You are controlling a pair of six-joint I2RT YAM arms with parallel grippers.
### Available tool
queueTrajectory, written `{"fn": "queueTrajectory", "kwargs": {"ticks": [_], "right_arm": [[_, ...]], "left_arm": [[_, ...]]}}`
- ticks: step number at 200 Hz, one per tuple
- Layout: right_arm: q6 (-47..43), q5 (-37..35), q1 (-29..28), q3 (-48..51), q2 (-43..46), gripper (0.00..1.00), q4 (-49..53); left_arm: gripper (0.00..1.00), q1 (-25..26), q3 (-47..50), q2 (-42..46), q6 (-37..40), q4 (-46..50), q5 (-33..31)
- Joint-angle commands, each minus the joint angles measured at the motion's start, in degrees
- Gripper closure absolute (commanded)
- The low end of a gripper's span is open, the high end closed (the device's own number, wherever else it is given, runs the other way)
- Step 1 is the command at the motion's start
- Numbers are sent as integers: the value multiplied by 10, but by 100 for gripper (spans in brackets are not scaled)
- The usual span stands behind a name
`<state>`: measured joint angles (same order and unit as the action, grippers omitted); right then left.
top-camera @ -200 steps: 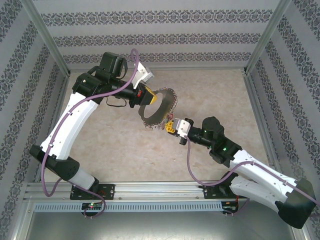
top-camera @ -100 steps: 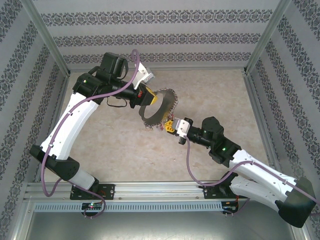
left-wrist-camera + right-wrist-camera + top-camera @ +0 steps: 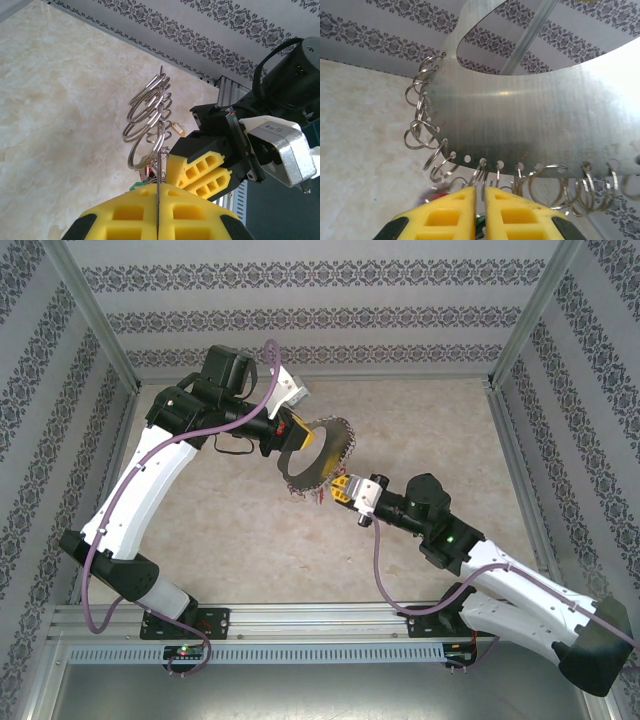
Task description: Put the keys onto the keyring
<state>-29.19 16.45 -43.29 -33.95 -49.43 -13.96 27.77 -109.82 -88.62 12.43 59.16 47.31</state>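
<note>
Your left claw (image 3: pixel 299 437) clamps the keyring (image 3: pixel 312 476), while your right claw (image 3: pixel 340 489), at its 5 o'clock rim, is narrowed to a slit, grip on anything unclear.

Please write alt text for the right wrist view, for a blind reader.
A flat silver keyring, its punched rim hung with wire rings, crosses the upper frame. Below it, two yellow fingers of the right hand stand a narrow gap apart, above a beige table.
</note>
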Motion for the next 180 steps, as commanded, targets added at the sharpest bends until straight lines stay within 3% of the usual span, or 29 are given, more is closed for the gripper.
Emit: {"fn": "queueTrajectory", "kwargs": {"ticks": [1,180], "right_arm": [[-16,-22,-4,6,12,86,0],[-2,9,-6,-12,-36,83,-38]], "left_arm": [[100,6,-1,16,15,-10,6],[100,6,4,13,12,-14,8]]}}
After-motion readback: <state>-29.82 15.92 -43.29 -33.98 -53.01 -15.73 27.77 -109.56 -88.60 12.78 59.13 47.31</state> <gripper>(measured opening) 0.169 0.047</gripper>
